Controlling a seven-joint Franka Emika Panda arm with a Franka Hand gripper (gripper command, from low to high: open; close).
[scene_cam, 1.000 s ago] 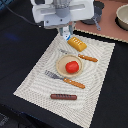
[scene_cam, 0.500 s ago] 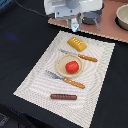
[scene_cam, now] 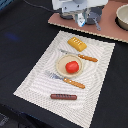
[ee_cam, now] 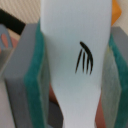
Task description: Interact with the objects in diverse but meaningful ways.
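One item in hand: small white-and-blue toy fish clamped between the jaws of the gripper, carried high above the brown board. Next, probably a careful set-down (spot undecided). On the round plate, only the tomato.
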